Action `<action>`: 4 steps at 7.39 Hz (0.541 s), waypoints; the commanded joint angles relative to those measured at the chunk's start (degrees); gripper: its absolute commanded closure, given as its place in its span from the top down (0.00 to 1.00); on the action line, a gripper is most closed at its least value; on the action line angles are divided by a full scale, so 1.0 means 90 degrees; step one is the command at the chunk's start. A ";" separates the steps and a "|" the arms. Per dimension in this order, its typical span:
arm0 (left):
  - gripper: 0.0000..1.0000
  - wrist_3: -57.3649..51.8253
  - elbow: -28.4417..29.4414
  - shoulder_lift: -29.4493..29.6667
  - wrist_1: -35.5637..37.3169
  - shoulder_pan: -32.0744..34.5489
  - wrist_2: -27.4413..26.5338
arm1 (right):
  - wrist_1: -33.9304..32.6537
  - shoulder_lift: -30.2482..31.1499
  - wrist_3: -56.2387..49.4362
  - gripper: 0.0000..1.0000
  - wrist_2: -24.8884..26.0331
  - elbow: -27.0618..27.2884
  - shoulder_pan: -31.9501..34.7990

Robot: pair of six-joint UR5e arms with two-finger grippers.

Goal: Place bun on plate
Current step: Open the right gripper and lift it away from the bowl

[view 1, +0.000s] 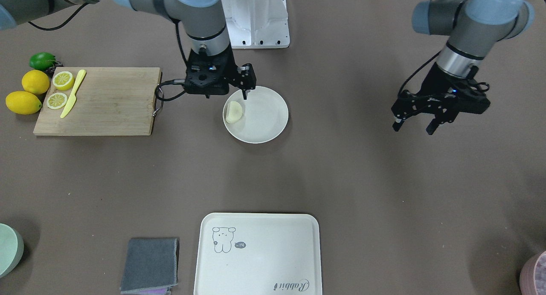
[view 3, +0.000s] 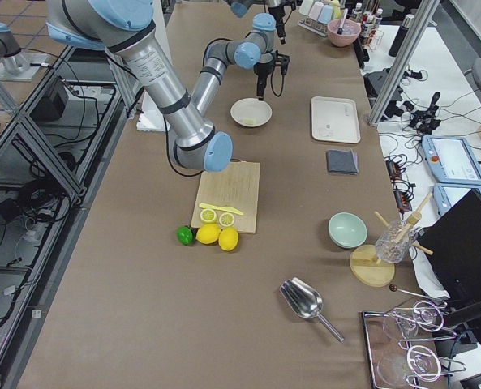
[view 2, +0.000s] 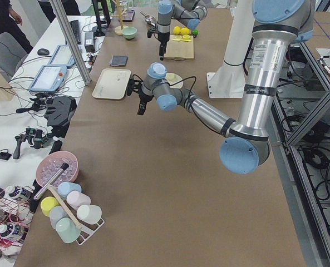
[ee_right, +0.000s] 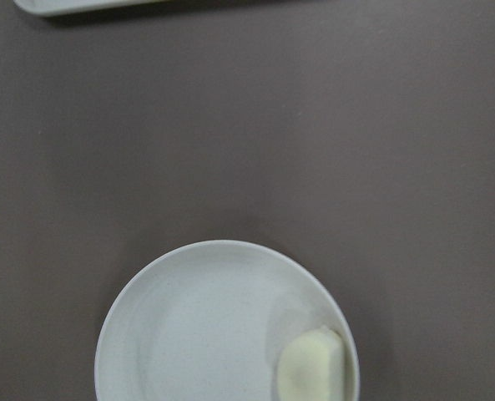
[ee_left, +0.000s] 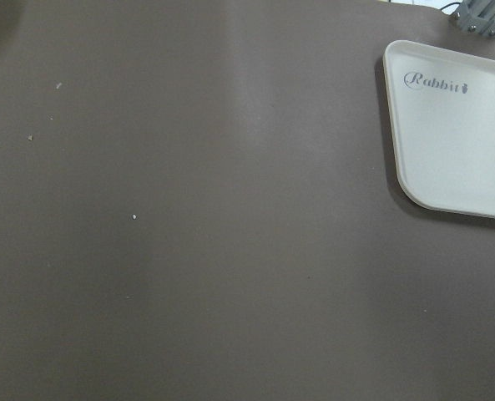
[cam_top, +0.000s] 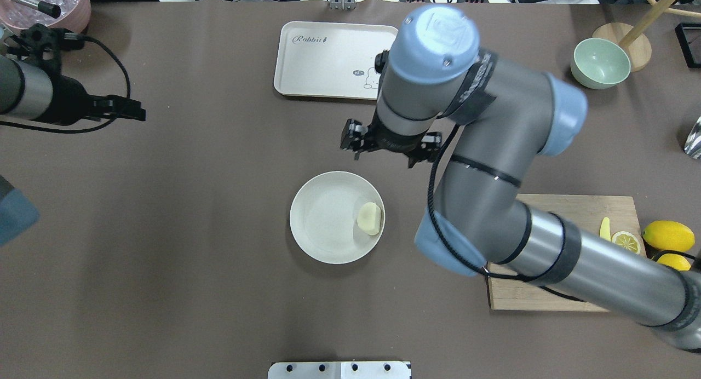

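Bun lies inside the plate, at 3 o'clock near the rim in the overhead view. The plate stands near the middle of the long table, which has a brown matte surface. The right gripper hangs at 1 o'clock from the plate, fingers spread, holding nothing. The left gripper is well apart, also spread and empty. A tray lies further at 12 o'clock. A side desk carries tablets and cables.
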State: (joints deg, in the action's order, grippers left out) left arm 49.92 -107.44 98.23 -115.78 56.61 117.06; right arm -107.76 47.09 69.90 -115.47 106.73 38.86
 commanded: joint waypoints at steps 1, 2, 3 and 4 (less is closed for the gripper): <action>0.98 -0.2199 0.0063 -0.0629 0.0433 0.1283 0.0762 | -0.1703 0.0855 -0.2148 1.00 -0.0451 0.1182 0.1370; 0.98 -0.2874 0.0073 -0.0748 0.0714 0.1839 0.0850 | -0.1680 0.1819 -0.3563 1.00 -0.0877 0.1410 0.2256; 0.98 -0.3587 0.0044 -0.0807 0.1248 0.2434 0.1179 | -0.1650 0.2679 -0.5452 1.00 -0.1432 0.1354 0.3202; 0.98 -0.4338 0.0053 -0.0808 0.1775 0.2991 0.1356 | -0.1650 0.3249 -0.6902 1.00 -0.1680 0.1035 0.4140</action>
State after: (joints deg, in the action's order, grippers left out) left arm 19.18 -106.97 91.42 -105.27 77.20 126.93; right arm -122.35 68.52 25.53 -126.69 117.85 65.57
